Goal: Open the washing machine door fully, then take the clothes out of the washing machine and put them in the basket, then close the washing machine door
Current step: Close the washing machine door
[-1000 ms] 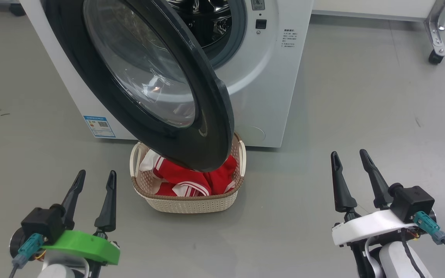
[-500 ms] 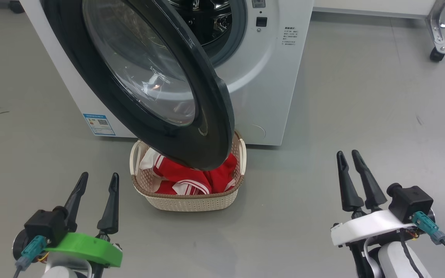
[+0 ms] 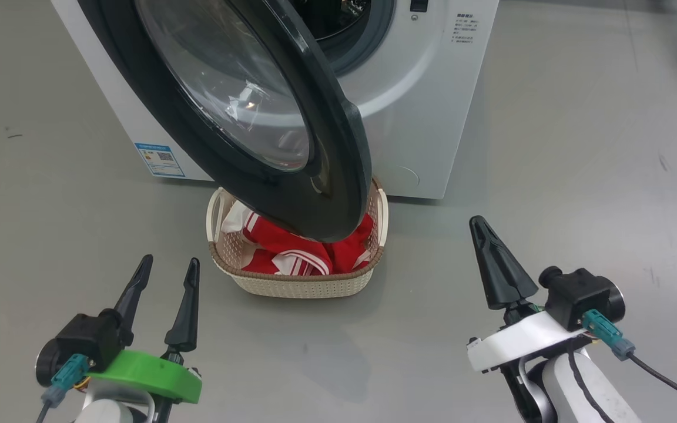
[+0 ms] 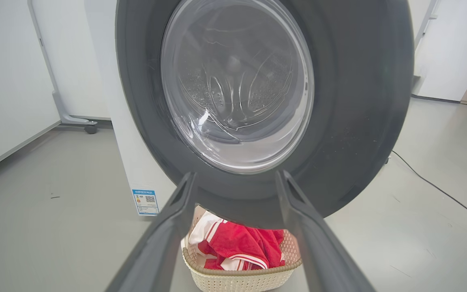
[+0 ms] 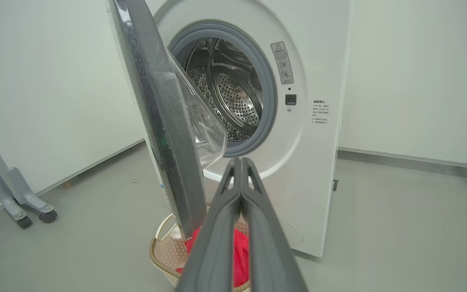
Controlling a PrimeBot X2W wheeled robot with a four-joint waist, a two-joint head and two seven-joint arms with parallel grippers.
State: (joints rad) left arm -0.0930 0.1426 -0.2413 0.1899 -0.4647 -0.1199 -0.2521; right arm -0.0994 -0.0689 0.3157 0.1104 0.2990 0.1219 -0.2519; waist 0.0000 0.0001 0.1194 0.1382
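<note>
From my seat the grey floor takes up most of the head view, and the white front-loading washing machine stands on it at the far side. The washing machine door is swung out toward me on its left-hand hinge side, standing at an angle to the machine's front, so its black rim and bulging glass cover much of the opening. In my right wrist view I see past the door's edge to the grey rubber ring and the perforated steel drum. The cream basket sits on the floor just in front of the machine, beneath the door's lower edge, which hides its far part in the head view. The clothes, red with white stripe trim and some white fabric, lie piled inside the basket. My left end effector hovers near left of the basket, its fingers spread apart and holding nothing. My right end effector hovers near right, fingers pressed together and gripping nothing. A small blue label sits low on the machine's front, left of the basket.
</note>
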